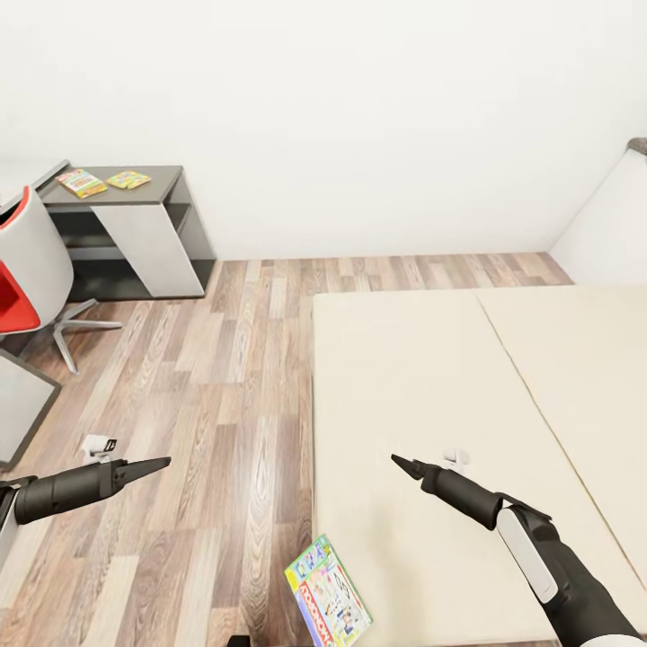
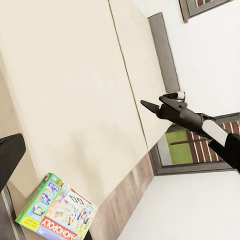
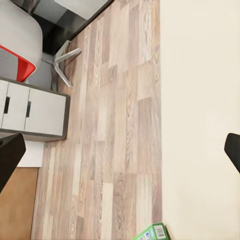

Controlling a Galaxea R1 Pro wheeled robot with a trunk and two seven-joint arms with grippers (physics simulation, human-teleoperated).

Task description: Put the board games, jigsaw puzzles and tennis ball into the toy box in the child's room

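A Monopoly board game (image 1: 328, 607) lies flat at the near left corner of the beige bed (image 1: 449, 377), right at the mattress edge; it is also in the left wrist view (image 2: 57, 212). My right gripper (image 1: 402, 464) hovers open over the mattress, a little beyond and right of that box. My left gripper (image 1: 155, 465) is open above the wood floor, left of the bed. Far off on the dark low part of the table (image 1: 166, 184) lie a thin jigsaw puzzle (image 1: 128, 180) and a thicker colourful flat piece (image 1: 82, 182). The toy box and tennis ball are out of view.
A red and grey swivel chair (image 1: 27, 288) stands at the left near the table. White drawers (image 3: 35, 112) stand beside the plank floor (image 1: 225, 377) that runs between table and bed. A grey corner (image 1: 18, 404) juts in at the left edge.
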